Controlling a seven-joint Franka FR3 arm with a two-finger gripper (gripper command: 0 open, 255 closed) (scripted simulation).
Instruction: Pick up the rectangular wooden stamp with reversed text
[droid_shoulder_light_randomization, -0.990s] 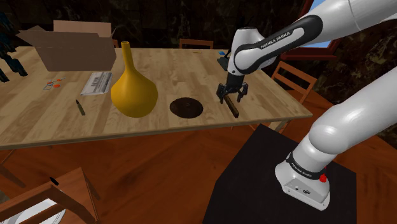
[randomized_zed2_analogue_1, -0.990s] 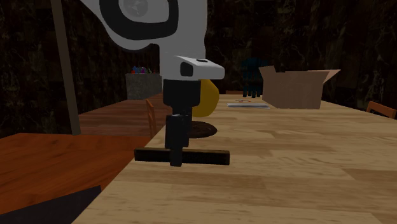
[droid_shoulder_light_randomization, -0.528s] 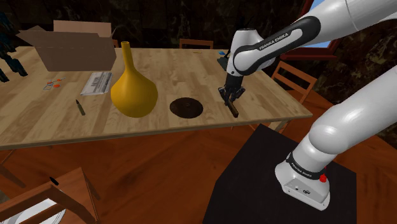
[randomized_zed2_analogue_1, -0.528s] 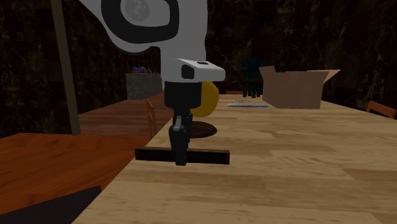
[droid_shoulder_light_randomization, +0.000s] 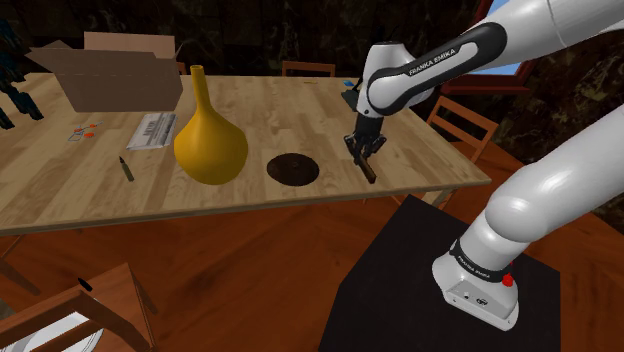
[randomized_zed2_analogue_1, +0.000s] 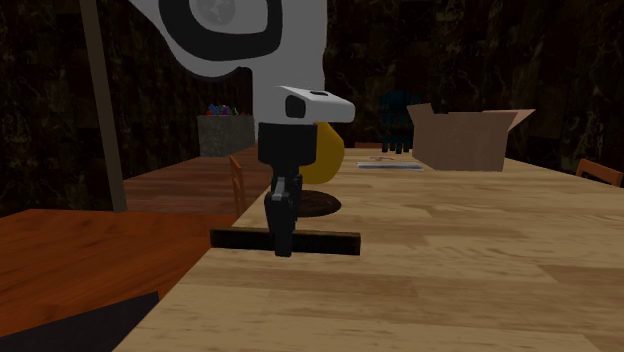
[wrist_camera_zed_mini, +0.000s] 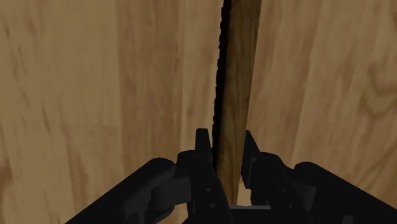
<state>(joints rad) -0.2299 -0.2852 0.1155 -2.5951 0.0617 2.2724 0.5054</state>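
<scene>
The stamp (droid_shoulder_light_randomization: 368, 173) is a long, thin wooden bar lying near the table's front edge at the shoulder view's right. In the second exterior view the stamp (randomized_zed2_analogue_1: 325, 241) looks dark and lies level, low over the table (randomized_zed2_analogue_1: 450, 260). My gripper (droid_shoulder_light_randomization: 362, 152) points down over its middle. The wrist view shows both black fingers (wrist_camera_zed_mini: 202, 153) pressed against the stamp's (wrist_camera_zed_mini: 238, 76) long sides, so the gripper (wrist_camera_zed_mini: 227, 159) is shut on it. Its brown wooden back and a dark ridged edge face the camera. The lettering is hidden.
On the wooden table (droid_shoulder_light_randomization: 300, 105) stand a yellow long-necked vase (droid_shoulder_light_randomization: 210, 140) and a dark round disc (droid_shoulder_light_randomization: 292, 168) to the stamp's left. Farther left lie a pen (droid_shoulder_light_randomization: 126, 168), a paper (droid_shoulder_light_randomization: 152, 130) and an open cardboard box (droid_shoulder_light_randomization: 115, 70). A chair (droid_shoulder_light_randomization: 465, 125) stands behind the table's right end.
One second ago the fingers stood apart over the stamp; they have since closed on it. In the last half second the stamp has risen very slightly, if at all.
</scene>
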